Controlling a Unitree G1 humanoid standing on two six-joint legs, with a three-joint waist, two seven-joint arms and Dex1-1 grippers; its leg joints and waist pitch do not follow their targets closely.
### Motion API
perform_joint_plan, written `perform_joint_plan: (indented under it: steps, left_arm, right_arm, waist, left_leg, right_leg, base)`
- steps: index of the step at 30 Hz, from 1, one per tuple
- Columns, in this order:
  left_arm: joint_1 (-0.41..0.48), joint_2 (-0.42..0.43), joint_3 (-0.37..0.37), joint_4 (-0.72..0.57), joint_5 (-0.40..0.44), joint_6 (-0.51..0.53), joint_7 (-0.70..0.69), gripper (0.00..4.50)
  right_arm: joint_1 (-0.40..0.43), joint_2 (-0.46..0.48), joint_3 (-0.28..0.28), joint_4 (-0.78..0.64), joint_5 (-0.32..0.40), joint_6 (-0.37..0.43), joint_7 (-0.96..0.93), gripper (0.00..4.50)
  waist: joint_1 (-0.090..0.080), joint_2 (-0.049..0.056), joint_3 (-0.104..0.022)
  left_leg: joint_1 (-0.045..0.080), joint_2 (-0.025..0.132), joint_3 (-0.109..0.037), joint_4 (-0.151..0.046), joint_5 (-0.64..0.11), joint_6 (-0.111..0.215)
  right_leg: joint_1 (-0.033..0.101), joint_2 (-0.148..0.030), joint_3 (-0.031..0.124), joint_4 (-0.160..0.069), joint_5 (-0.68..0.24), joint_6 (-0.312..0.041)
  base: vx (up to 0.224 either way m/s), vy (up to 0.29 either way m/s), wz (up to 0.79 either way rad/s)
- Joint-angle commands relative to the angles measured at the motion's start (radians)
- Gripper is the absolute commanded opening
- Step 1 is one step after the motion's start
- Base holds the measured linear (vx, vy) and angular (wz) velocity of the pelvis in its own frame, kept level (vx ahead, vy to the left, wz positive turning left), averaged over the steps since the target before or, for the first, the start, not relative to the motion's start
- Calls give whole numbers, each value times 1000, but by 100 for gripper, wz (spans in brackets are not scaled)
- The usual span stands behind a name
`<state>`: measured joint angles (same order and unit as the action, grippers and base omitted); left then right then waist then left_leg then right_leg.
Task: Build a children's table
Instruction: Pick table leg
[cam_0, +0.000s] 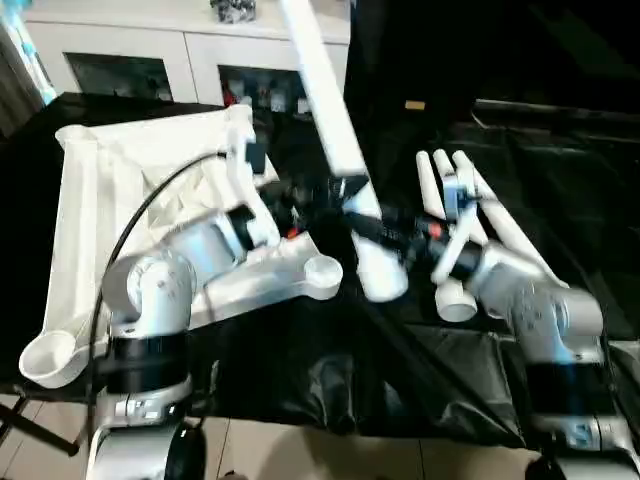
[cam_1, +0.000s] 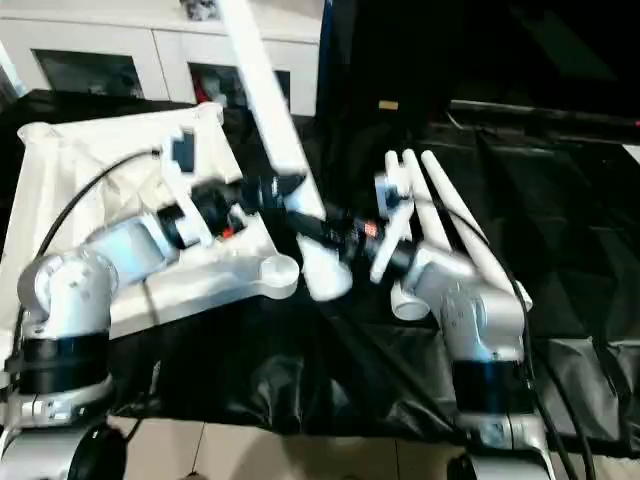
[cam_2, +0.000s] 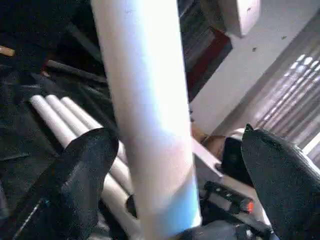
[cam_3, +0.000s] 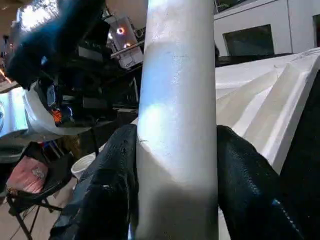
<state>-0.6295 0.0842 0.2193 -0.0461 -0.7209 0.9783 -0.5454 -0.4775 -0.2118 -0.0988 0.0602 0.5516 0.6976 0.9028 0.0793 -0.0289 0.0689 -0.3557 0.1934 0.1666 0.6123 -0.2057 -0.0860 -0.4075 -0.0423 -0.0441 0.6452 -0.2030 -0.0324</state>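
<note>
Leg (cam_0: 335, 130): long white tapered tube, tilted, raised over the black table (cam_0: 560, 180).
Right gripper (cam_3: 175, 165): fingers clenched on this leg.
Left gripper (cam_2: 175, 170): fingers released, spread either side (not touching).
Tabletop (cam_0: 90, 190): white, ribbed underside up, round corner sockets.
Spare legs (cam_0: 490, 215): three, side by side.

1. Both forearms are silver, rounded cylinders with black bands near the base.
2. A thin black cable (cam_0: 150, 205) arcs over the left forearm (cam_0: 160, 290).
3. The fingers (cam_2: 75, 185) are black, blunt and glossy.
4. Small red marks sit near the wrists.
</note>
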Motion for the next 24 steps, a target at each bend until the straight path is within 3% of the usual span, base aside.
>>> perform_joint_plan:
  steps: [1,3,8,9,13,14,24]
  left_arm:
    - [-13,-10,-4,-14,-20,19,3,450]
    - [-25,-24,5,-1,-16,38,40,450]
    - [-50,-38,26,29,-4,60,123,394]
    - [-75,-53,41,67,41,44,223,378]
    - [-113,-88,84,122,78,21,356,362]
    - [-116,-88,82,124,87,18,368,333]
    - [-119,-61,23,110,147,16,406,248]
  right_arm:
    - [0,-11,4,-37,19,4,10,187]
    - [5,-15,9,-52,21,5,6,187]
    - [12,-17,32,-67,-4,-10,-17,187]
    - [9,-5,70,-65,-69,-43,-72,187]
    - [6,28,107,-71,-125,-67,-151,187]
    - [6,31,113,-73,-131,-71,-160,187]
    - [1,54,153,-88,-158,-92,-202,187]
  waist:
    - [4,7,-77]
    - [5,9,-77]
    - [9,6,-77]
    - [7,4,-77]
    - [8,3,-78]
    - [7,4,-78]
    - [8,10,-80]
  left_leg:
    - [-6,19,-4,-57,-40,40]
    - [-6,19,-5,-57,-39,39]
    - [-7,17,-6,-57,-38,37]
    - [-7,19,-6,-57,-37,30]
    - [-8,16,-7,-56,-32,27]
    - [-9,16,-8,-57,-27,28]
    - [-7,22,-12,-59,-20,30]
  right_leg:
    - [72,-73,47,-89,-127,-175]
    - [71,-73,46,-89,-122,-176]
    - [73,-71,46,-91,-121,-167]
    - [71,-71,45,-91,-123,-161]
    - [74,-72,46,-92,-131,-148]
    - [73,-72,45,-91,-120,-147]
    - [74,-76,45,-81,-19,-192]
  base:
    - [0,0,0]
    - [0,0,0]
    - [0,0,0]
    - [0,0,0]
    - [0,0,0]
    - [0,0,0]
    - [0,0,0]
